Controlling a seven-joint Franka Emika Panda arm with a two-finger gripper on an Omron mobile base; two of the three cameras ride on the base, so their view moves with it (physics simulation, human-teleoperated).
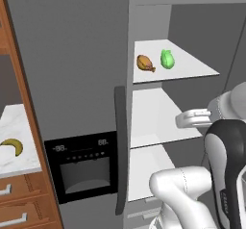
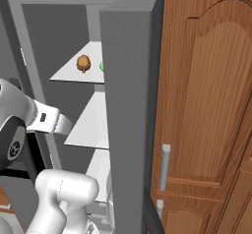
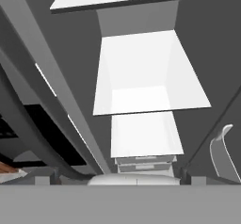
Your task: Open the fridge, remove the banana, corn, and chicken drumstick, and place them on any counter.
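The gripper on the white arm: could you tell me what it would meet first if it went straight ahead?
Probably the white middle shelf inside the open tall grey fridge; depth is unclear.

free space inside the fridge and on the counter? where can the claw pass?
The white middle shelf and lower shelf of the tall grey fridge are bare. The top shelf is crowded at its front left by the orange-brown chicken drumstick and green corn. White marble counter is bare behind the yellow banana.
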